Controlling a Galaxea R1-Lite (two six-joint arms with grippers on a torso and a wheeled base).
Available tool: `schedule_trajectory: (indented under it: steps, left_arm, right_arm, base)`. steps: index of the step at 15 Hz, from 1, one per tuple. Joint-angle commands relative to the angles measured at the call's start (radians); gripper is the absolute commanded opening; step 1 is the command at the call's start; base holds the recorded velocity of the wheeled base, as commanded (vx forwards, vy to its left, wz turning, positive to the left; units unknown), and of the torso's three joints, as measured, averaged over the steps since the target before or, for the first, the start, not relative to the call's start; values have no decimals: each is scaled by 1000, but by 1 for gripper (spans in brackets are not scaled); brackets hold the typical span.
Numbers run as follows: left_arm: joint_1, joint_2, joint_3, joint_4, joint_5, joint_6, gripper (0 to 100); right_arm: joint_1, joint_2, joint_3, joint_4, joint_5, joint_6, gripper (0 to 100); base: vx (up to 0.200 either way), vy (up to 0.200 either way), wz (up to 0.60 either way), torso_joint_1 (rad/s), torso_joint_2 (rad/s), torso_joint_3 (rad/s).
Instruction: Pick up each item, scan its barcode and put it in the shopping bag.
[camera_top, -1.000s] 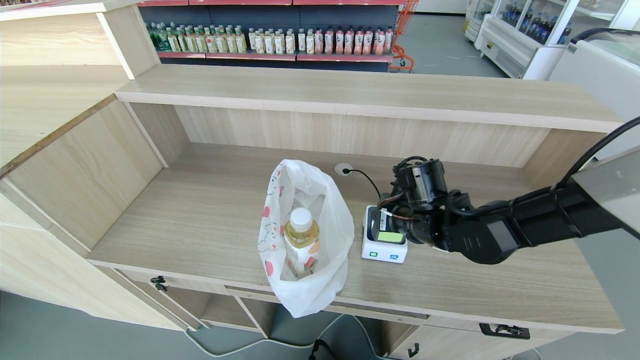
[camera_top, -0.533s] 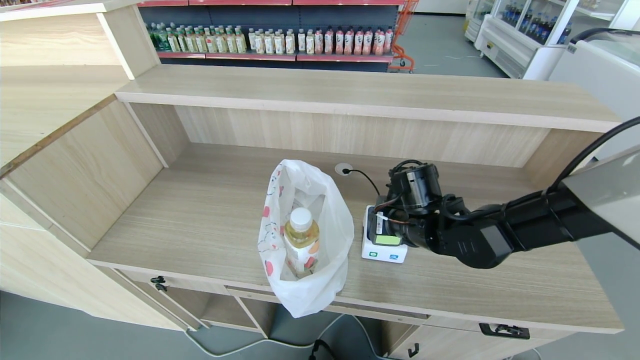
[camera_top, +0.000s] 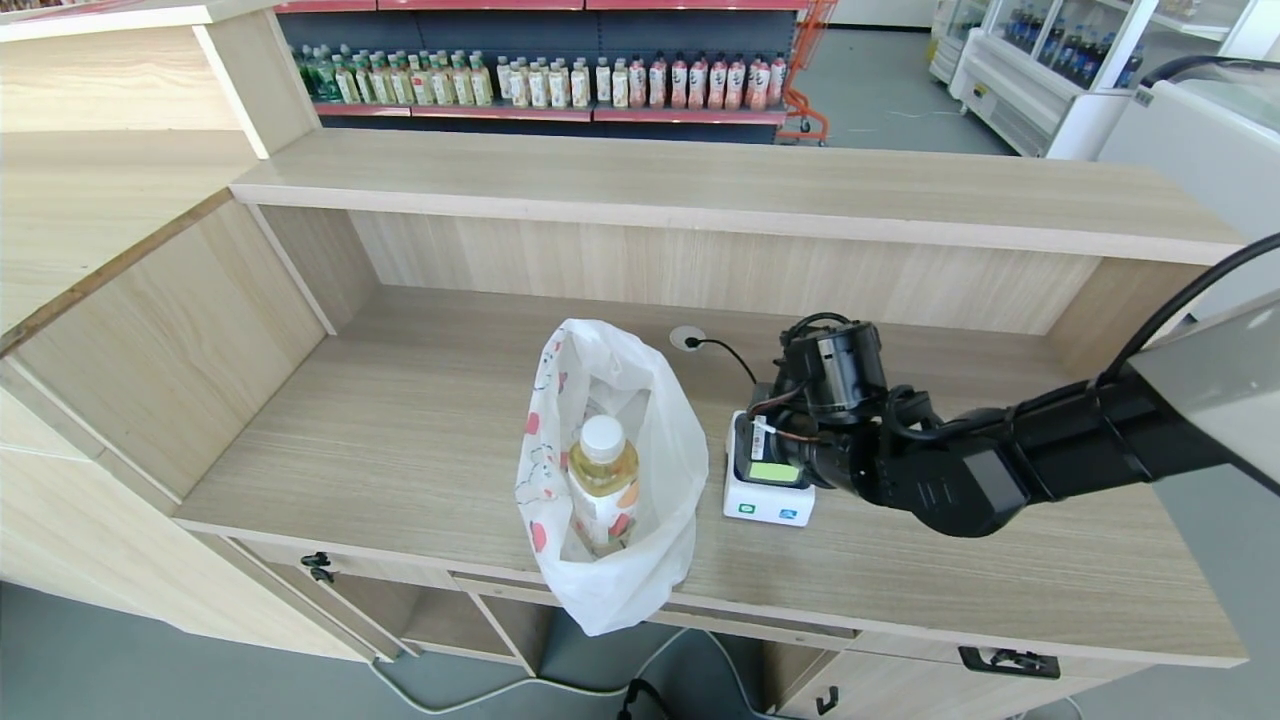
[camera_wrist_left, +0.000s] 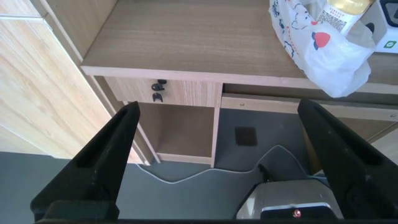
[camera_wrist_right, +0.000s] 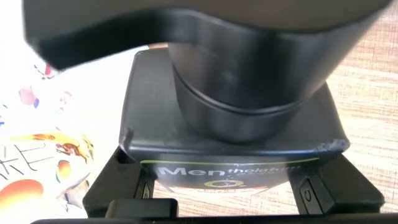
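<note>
My right gripper (camera_top: 780, 462) is shut on a black container with a green label (camera_top: 776, 471), held low over the white barcode scanner (camera_top: 768, 503). In the right wrist view the black container (camera_wrist_right: 230, 118) sits between the fingers (camera_wrist_right: 121, 190), cap end toward the camera. To the left, the white shopping bag (camera_top: 655, 440) stands open with a yellow drink bottle (camera_top: 603, 478) upright inside. My left gripper (camera_wrist_left: 217, 155) hangs open higher than the counter's front edge, with the shopping bag (camera_wrist_left: 323, 50) far off on the counter.
The scanner's black cable (camera_top: 725, 355) runs to a hole (camera_top: 686, 337) in the wooden counter (camera_top: 400, 440). A raised wooden ledge (camera_top: 700, 190) borders the back, side walls close off both ends. Drawers with black latches (camera_wrist_left: 157, 90) sit under the front edge.
My right arm has shifted slightly to the left over the scanner with the black container still in its grip. The bag and bottle have not moved.
</note>
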Motion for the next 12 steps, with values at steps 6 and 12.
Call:
schedule_trajectory:
  steps: [6, 12]
  left_arm:
    - [0, 0, 0, 0, -1, -1, 100]
    - [0, 0, 0, 0, -1, -4, 100]
  right_arm:
    - [-34, -172, 192, -312, -50, -142, 0]
    - [-37, -120, 264, -621, 45, -333, 0]
  base:
    - [0, 0, 0, 0, 0, 0]
    - [0, 167, 0, 3, 1, 0]
